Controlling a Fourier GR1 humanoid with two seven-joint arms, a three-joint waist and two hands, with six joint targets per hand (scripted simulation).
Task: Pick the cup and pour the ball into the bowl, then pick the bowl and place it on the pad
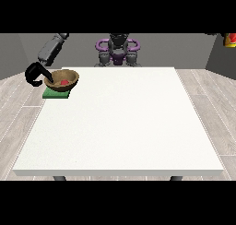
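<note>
One bowl [61, 79] held tilted just above the green pad [56, 94] at the far corner of the table [120, 127] at the view's left, with the red ball [64, 82] inside, so pretty much done here. Looks rigid and light, wood probably, so best taken by the rim, kept level so the ball stays put. Hand at the view's left [35, 74] curled right at that rim, holding it.

No text, label, brand, number or sign can be read on anything in view.
</note>
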